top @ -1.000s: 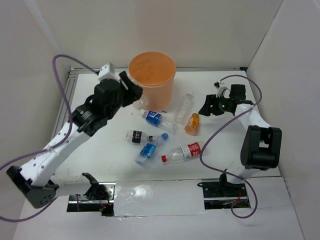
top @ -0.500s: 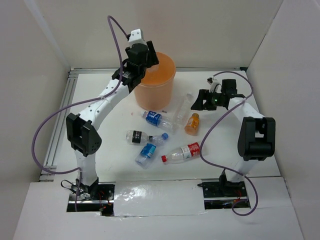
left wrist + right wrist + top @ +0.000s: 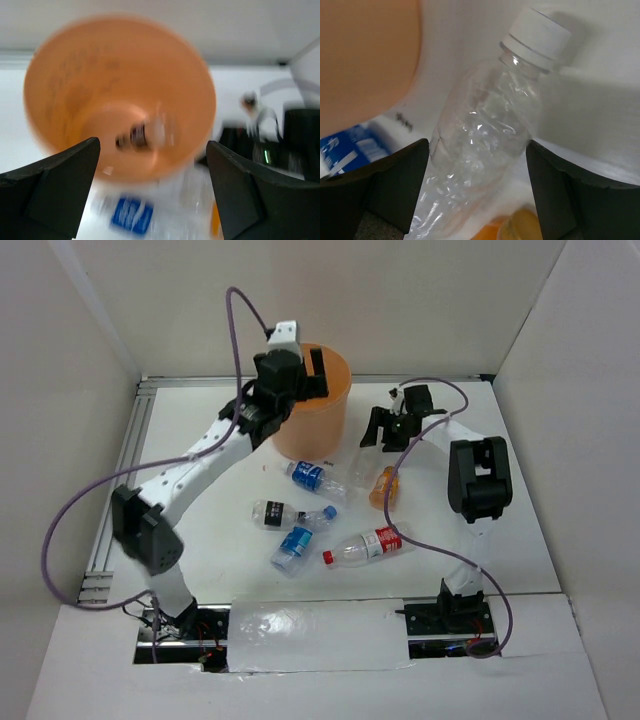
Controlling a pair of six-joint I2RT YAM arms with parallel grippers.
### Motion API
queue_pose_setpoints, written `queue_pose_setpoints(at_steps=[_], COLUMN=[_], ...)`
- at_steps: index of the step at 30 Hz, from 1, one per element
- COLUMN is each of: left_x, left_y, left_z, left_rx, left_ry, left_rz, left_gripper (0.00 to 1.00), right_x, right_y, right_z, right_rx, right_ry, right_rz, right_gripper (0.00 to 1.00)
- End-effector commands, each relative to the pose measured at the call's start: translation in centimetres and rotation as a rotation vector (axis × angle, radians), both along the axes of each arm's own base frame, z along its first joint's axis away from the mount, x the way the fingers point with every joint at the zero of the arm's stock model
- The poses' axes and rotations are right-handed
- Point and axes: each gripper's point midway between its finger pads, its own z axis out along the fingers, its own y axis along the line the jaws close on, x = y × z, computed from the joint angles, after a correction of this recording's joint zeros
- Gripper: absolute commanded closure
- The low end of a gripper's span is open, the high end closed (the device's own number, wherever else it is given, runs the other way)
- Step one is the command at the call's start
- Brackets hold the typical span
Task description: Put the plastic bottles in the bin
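Fingers spread wide, the left gripper (image 3: 152,147) hangs over the bin (image 3: 325,427), holding nothing; a blurred shape (image 3: 142,135) on the bin's floor may be a bottle. On the bin's near side lie a black-label bottle (image 3: 272,512), a blue-label bottle (image 3: 310,477) and a red-label bottle (image 3: 370,544). Right of the bin, the right gripper (image 3: 475,145) straddles a clear white-capped bottle (image 3: 487,125), jaws wide, an orange bottle (image 3: 383,486) just beside.
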Motion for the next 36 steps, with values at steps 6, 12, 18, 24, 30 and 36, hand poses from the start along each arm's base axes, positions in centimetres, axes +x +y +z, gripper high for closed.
queue_pose_setpoints(at_steps=[6,12,18,24,30,36], left_x=[-17.3,-23.2,-23.4,-22.5,-22.5,-21.9], left_y=[8.0,8.3,5.8,5.9,7.4,7.6], left_z=[-9.3,-17.6,-21.1,-23.0,-25.0,-27.0], left_rx=[-0.095,-0.259,-0.428,-0.547,-0.579,-0.557], left_ry=[0.262,0.504,0.717,0.87,0.916,0.942], left_rz=[0.074,0.09,0.171,0.277,0.375,0.389], left_gripper=[0.0,0.0,0.0,0.0,0.0,0.0], right_x=[0.4,1.6,2.7,0.8,1.2,5.1], right_y=[-1.7,-6.0,-4.8,0.9,9.7,15.0], right_z=[-2.4,5.8,23.3,36.7,39.1,35.8], right_rx=[-0.18,-0.131,-0.052,0.007,0.068,0.048], right_ry=[0.047,-0.108,-0.612,-1.033,-1.136,-1.128], right_rz=[-0.143,-0.173,0.042,0.311,0.45,0.456], right_gripper=[0.49,0.75,0.77,0.78,0.78,0.63])
